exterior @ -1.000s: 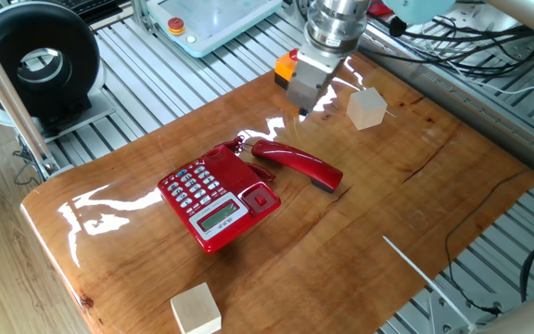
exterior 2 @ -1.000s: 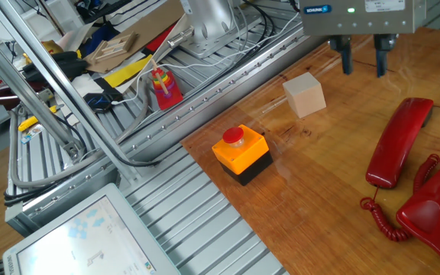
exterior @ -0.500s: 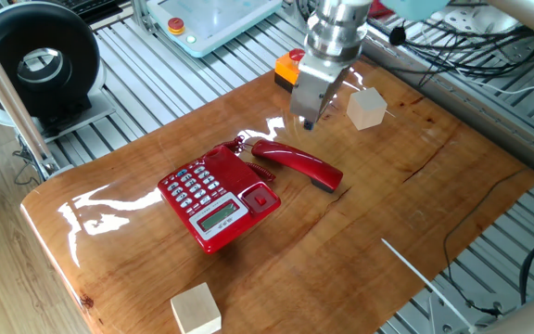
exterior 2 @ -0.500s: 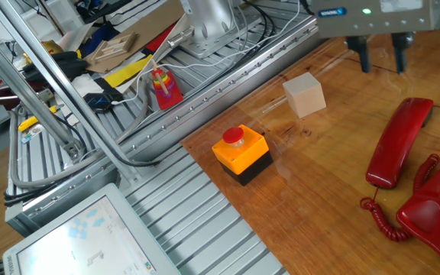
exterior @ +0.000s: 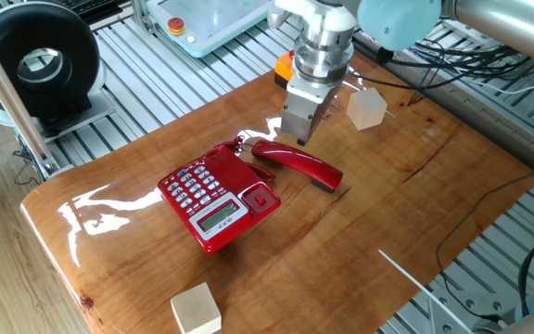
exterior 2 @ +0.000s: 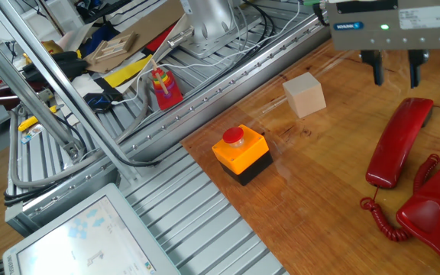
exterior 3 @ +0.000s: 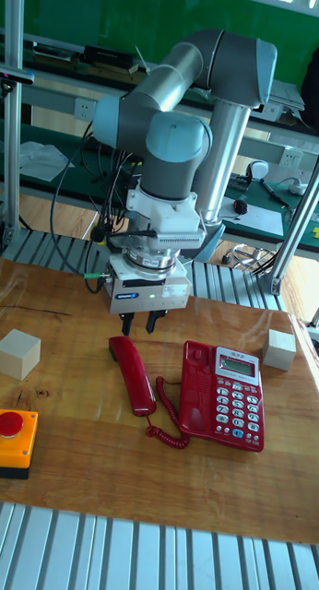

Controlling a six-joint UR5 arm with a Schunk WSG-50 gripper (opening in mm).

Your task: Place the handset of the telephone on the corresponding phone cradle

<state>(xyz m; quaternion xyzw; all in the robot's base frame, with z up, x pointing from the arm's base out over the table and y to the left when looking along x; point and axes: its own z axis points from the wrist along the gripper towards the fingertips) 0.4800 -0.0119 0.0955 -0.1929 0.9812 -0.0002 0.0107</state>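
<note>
Shifted over, the spread-fingered gripper [exterior 2: 395, 76] hovers seemingly just above the handset's [exterior 2: 399, 140] end.

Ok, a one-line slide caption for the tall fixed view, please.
UR5 gripper, jaws open, hovers above one end of the red handset lying on the table beside the telephone.
</note>
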